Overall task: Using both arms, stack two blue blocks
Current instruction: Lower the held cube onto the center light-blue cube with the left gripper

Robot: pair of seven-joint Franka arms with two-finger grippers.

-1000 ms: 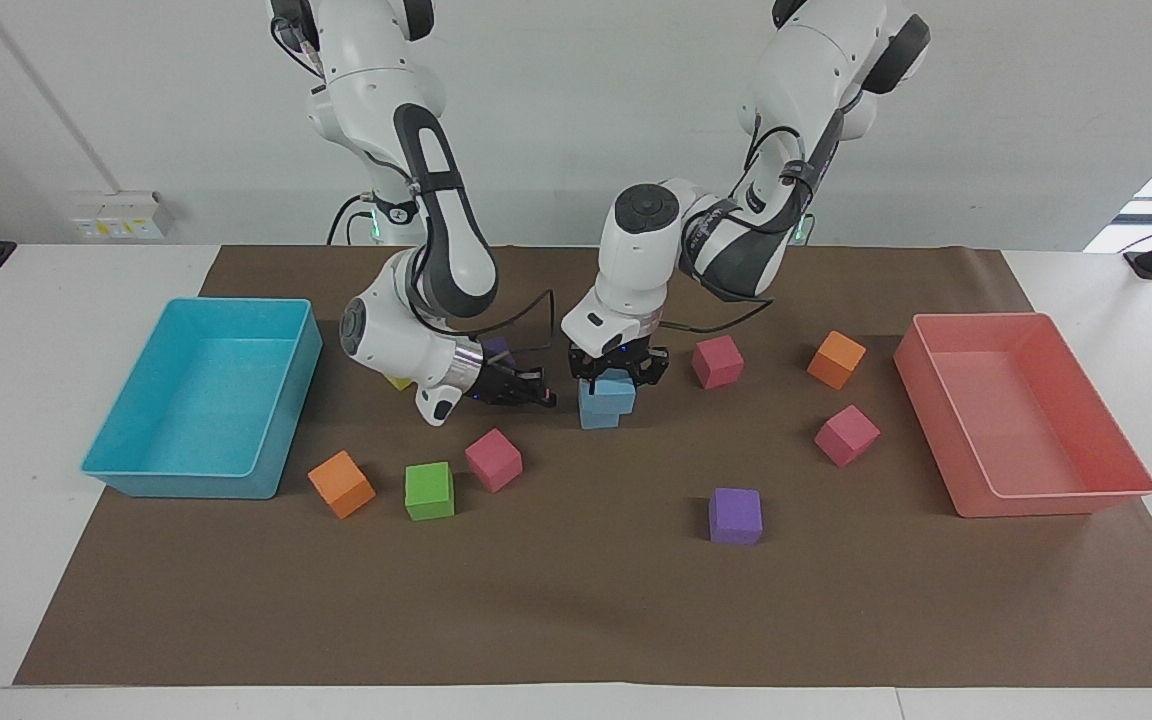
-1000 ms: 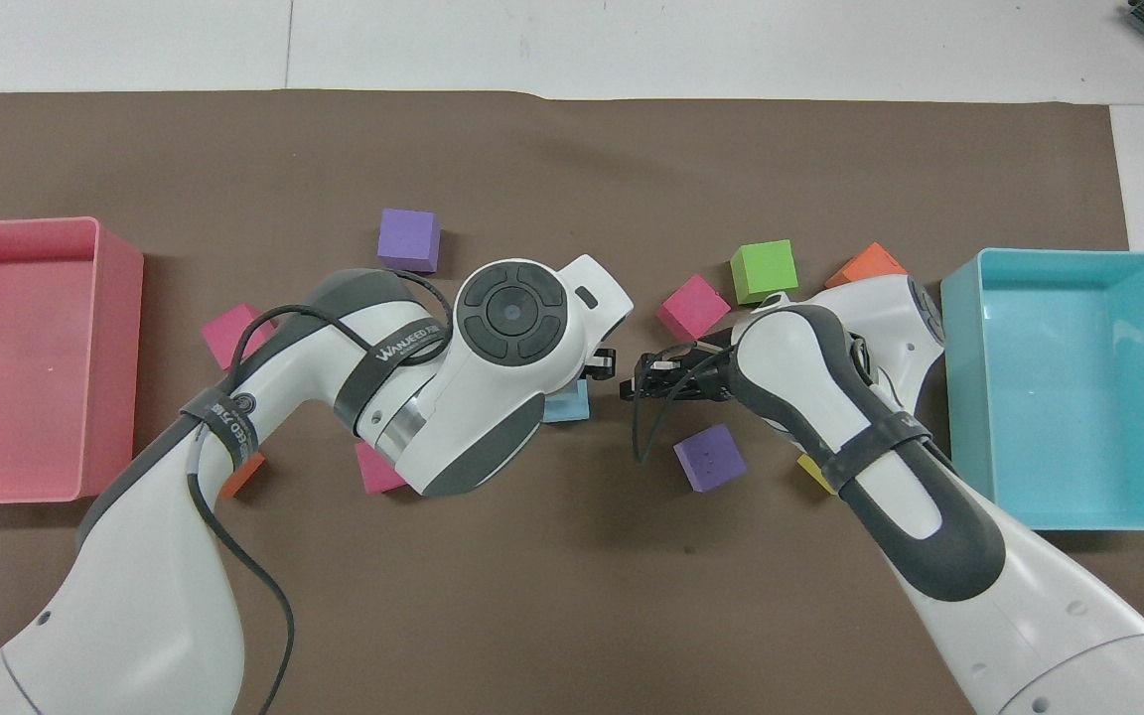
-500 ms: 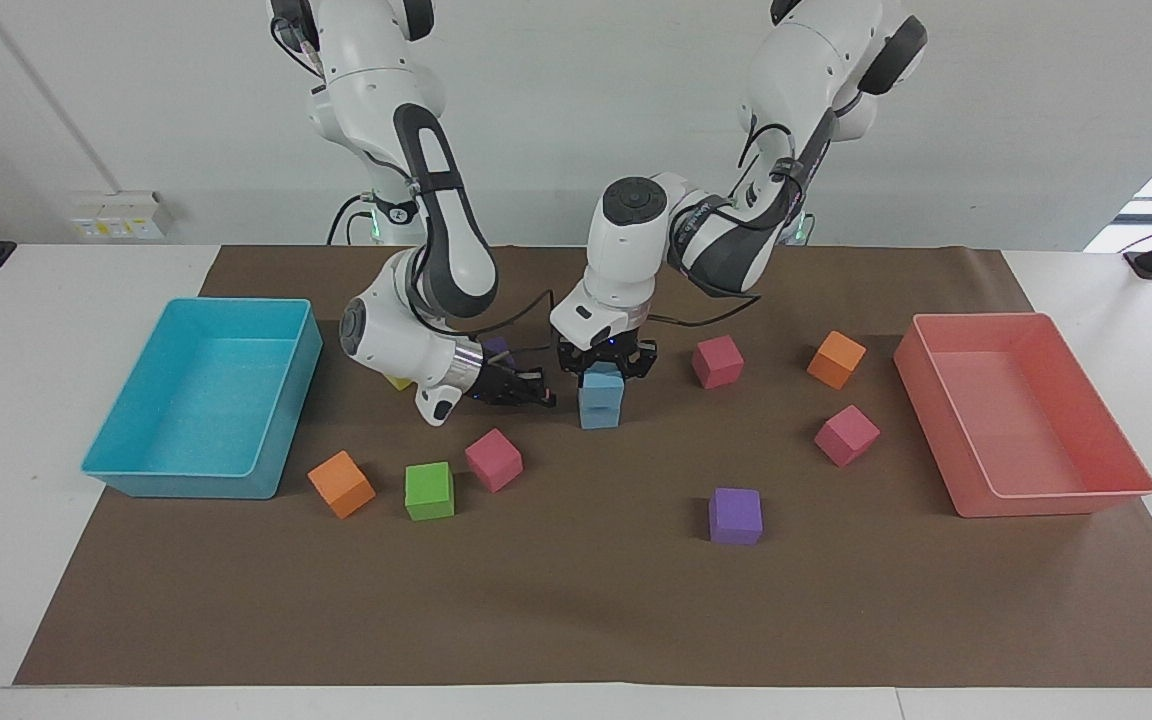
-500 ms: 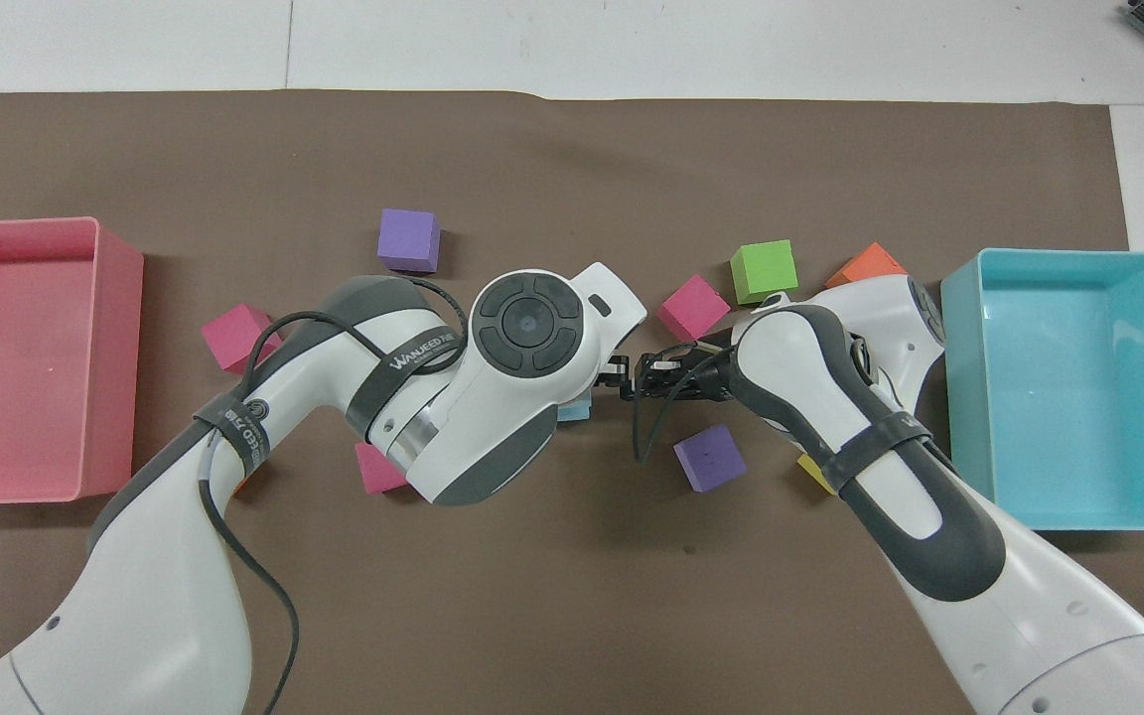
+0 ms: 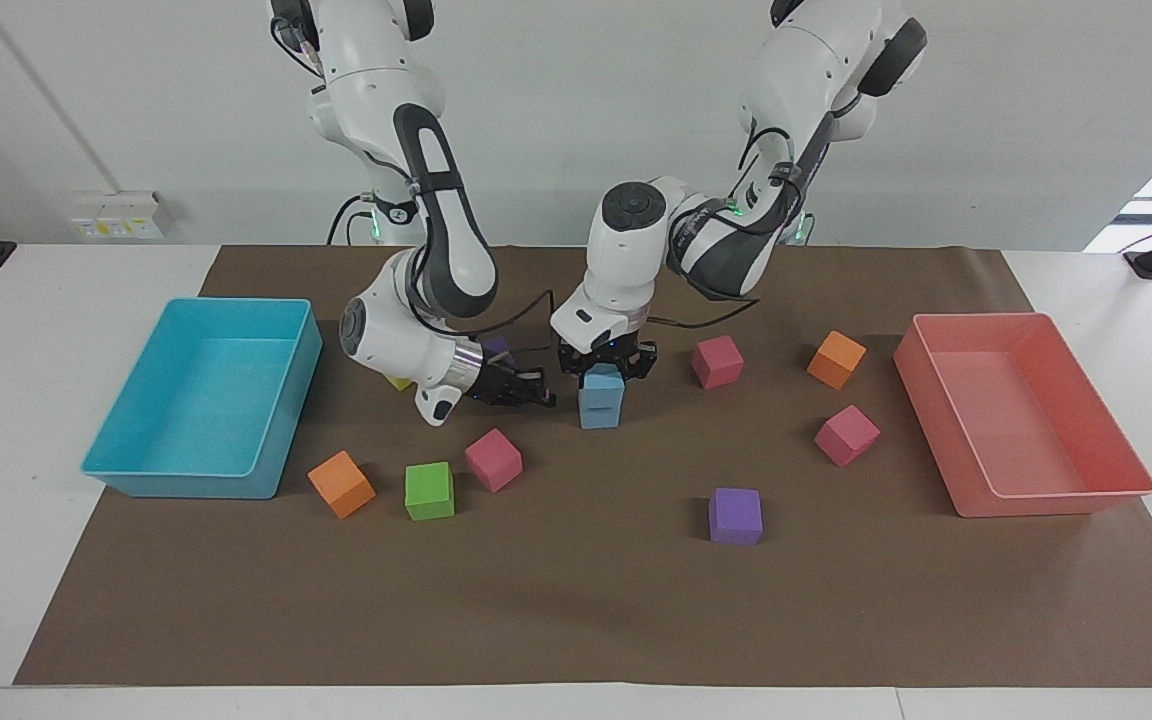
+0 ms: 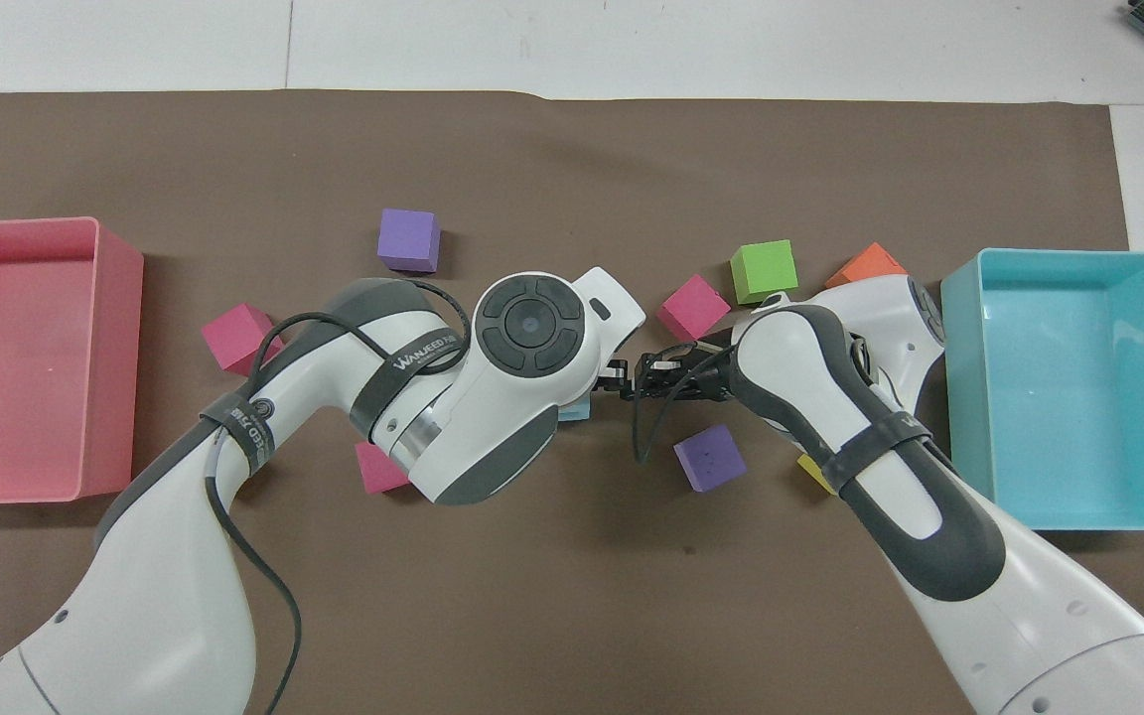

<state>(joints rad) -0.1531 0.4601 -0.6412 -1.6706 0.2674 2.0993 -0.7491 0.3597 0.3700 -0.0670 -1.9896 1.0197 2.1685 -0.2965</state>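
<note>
Two light sky-blue foam cubes sit stacked mid-bench on the brown paper mat (image 5: 576,600): upper blue block (image 5: 603,381) on lower blue block (image 5: 599,408), edges about flush. Left hand (image 5: 604,366) comes straight down on the upper block, fingers closed against its sides. Right hand (image 5: 536,392) lies low just beside the stack, toward the right arm's end; cannot tell its finger gap.

Step in hand looks like release. Best done by spreading the fingers evenly with no twist, then lifting straight up so the foam does not stick and drag the top cube off. Right hand should keep off the lower block, or back away sideways.

Around: pink foam cube (image 5: 493,459), green foam cube (image 5: 429,490), orange foam cube (image 5: 341,483), purple foam cube (image 5: 735,515), some farther from the robots than the stack, some nearer. Turquoise plastic tray (image 5: 126,470) and pink plastic tray (image 5: 1131,470) at the bench ends. Nothing blocks a vertical exit; the right hand is the only close thing.
</note>
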